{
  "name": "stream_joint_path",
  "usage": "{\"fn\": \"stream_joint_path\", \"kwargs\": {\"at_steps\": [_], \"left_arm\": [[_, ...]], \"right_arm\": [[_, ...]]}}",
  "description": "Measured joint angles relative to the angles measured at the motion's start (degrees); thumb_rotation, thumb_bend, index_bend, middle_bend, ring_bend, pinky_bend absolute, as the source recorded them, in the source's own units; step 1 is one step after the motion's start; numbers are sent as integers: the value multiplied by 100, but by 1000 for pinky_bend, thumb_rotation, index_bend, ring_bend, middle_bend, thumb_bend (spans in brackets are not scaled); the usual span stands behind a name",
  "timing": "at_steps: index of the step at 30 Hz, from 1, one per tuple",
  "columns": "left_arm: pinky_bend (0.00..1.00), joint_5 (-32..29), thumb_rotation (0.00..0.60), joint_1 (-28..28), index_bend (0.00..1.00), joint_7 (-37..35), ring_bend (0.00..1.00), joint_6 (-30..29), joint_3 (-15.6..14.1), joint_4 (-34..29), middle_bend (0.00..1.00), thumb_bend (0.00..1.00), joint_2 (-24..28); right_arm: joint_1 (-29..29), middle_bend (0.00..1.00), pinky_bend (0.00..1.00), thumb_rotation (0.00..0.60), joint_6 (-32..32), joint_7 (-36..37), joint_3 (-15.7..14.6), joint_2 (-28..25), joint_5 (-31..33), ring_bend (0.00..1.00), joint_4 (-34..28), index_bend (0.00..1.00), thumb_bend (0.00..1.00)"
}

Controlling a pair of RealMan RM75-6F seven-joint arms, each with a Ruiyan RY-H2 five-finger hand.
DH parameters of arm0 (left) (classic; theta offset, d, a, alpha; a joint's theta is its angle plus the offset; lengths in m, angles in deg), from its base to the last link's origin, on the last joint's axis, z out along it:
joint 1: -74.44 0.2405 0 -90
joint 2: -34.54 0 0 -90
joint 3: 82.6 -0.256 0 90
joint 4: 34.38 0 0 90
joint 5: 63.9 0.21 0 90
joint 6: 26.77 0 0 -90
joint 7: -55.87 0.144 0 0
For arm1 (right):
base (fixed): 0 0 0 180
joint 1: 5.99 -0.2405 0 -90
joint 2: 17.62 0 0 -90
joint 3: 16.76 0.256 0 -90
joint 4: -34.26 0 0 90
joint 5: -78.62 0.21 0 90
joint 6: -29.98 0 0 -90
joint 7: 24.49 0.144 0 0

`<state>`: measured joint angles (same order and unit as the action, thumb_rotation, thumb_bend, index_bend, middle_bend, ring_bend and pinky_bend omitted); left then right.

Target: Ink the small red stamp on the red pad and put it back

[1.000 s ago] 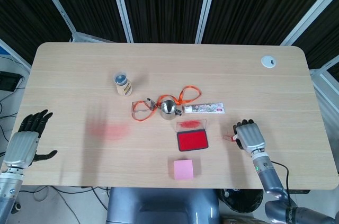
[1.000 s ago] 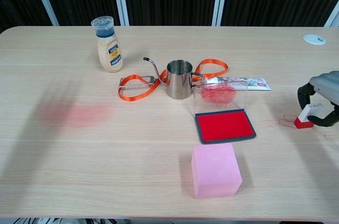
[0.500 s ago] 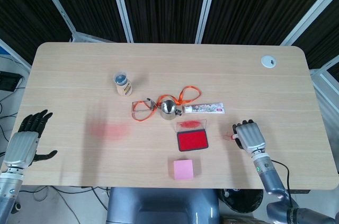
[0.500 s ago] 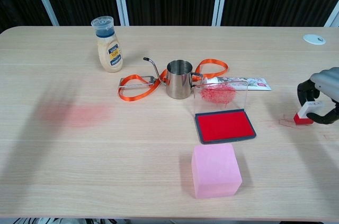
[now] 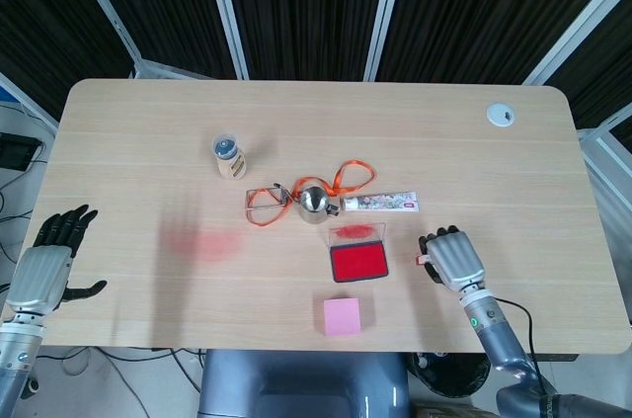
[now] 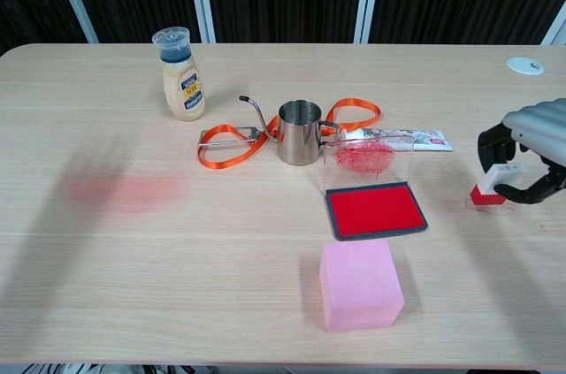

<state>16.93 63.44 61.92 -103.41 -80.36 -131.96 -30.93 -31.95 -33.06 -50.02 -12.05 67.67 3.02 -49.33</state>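
Right hand, clamped on the small red stamp, has carried it leftward toward the red pad, inking next

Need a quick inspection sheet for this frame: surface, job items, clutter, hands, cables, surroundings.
Surface: light wood table, with a faint red smear on its left part.
Job's things: small red stamp held off the table, right of the red pad; pad open, clear lid up.
Clutter: sauce bottle, steel pitcher, orange strap, printed tube, pink block.
Hands: right hand pinches the stamp; left hand open, over the table's left part.
Cables: cable beside the right forearm; grommet in far right corner.
Surroundings: dark slatted panels behind.
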Motion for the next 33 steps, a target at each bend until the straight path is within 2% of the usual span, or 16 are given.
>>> {"fn": "stream_joint_path", "kwargs": {"at_steps": [7,11,22,33], "left_arm": [[0,16,600,2,0,-20,0,-17,3,-1,0,37,6],[0,21,600,0,0,-55,0,-7,2,-5,0,37,18],[0,31,600,-17,0,-156,0,39,-1,-33,0,37,63],[0,36,600,-36,0,-289,0,94,-7,-73,0,38,122]], "right_arm": [[-214,591,390,600,92,-900,194,-154,462,423,-1068,736,606],[-380,596,390,600,110,-1355,324,-38,892,427,-1320,744,606],[-730,597,390,600,48,-2035,448,610,1704,428,-1276,747,606],[-945,601,390,600,-81,-2182,435,1162,1967,428,-885,751,606]]}}
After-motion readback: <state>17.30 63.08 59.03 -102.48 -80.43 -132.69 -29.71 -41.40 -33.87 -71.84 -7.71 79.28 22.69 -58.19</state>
